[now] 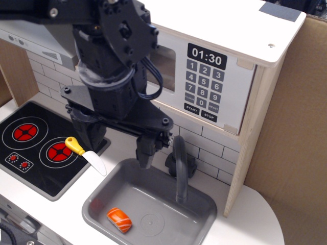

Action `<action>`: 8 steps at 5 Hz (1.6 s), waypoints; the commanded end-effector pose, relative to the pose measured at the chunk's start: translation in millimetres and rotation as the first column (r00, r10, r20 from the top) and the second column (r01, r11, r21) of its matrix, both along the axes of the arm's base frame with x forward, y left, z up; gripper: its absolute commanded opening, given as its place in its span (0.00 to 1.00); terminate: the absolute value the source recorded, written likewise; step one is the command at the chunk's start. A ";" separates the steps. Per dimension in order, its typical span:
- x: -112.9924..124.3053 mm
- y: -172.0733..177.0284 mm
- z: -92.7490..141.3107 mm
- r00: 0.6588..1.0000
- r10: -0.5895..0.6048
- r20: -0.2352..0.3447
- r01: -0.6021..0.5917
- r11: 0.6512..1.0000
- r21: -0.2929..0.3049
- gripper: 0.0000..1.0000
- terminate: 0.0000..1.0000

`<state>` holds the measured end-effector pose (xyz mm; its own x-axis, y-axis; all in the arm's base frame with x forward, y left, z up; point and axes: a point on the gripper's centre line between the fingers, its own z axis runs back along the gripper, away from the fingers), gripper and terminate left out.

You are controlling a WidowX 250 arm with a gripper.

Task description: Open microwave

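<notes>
The microwave (240,56) is a pale wood box at the upper right, with a black keypad (206,81) showing 01:30. Only a strip of its door window (164,69) shows left of the keypad. The rest of the door is hidden behind my black arm. My gripper (116,148) hangs below the microwave, over the counter between the stovetop and the sink. Its two fingers point down and stand wide apart, with nothing between them. The right finger (144,152) hangs at the sink's back rim.
A black stovetop (30,153) with red rings lies at the left, and a yellow-handled toy knife (84,153) rests on its right edge. A grey sink (204,212) holds a salmon sushi piece (119,219), with a grey faucet (180,168) behind it. A cardboard wall (301,127) stands at the right.
</notes>
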<state>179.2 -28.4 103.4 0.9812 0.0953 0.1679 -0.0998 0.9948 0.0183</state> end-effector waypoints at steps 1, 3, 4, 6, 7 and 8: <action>0.0 0.0 0.0 1.000 0.000 0.000 0.000 1.000 0.000 1.00 0.00; 39.3 74.6 -6.7 0.989 -0.124 0.077 0.124 0.992 0.013 1.00 0.00; 69.2 117.7 -7.0 0.989 -0.117 0.085 0.116 0.993 0.024 1.00 0.00; 101.7 152.8 6.9 0.993 -0.031 0.115 0.029 0.999 0.016 1.00 0.00; 112.8 158.6 8.3 0.993 0.000 0.115 -0.001 1.000 0.005 1.00 0.00; 121.7 163.2 9.4 0.991 0.033 0.128 -0.033 0.999 -0.002 1.00 0.00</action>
<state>298.1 129.0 98.8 0.9595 0.1297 0.2502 -0.1314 0.9913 -0.0097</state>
